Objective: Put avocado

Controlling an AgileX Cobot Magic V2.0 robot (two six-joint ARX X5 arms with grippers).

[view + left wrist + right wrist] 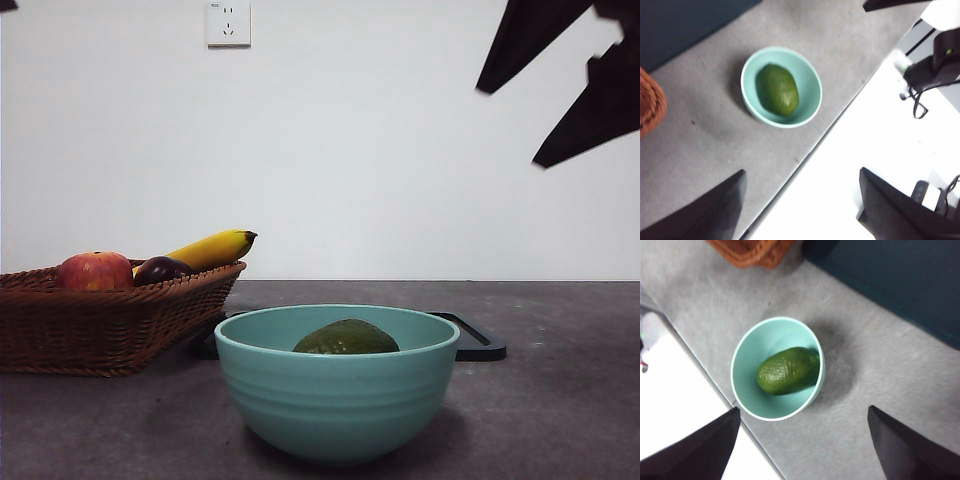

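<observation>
1. Basket (100, 325) of brown wicker stands at the left on the grey table (560, 400). It holds a red apple (94, 271), a dark plum (160, 269) and a yellow banana (212, 248) whose tip overhangs the rim.
2. Behind the basket's right end lies a flat black tray (478, 340), mostly hidden by the bowl; what it carries, if anything, cannot be made out.
3. At centre stands a pale turquoise bowl (338, 395). The avocado (346, 339) lies inside it on its side, its top just showing above the rim in the front view.
4. Left gripper (800, 200) hangs high above the table near its front edge, jaws spread wide, nothing between them. The bowl sits well below and apart from it.
5. Right gripper (802, 440) hangs likewise high, to the right of the bowl, jaws wide apart and holding nothing.
6. At the upper right of the front view, dark arm parts are visible; they belong to the right gripper.
</observation>
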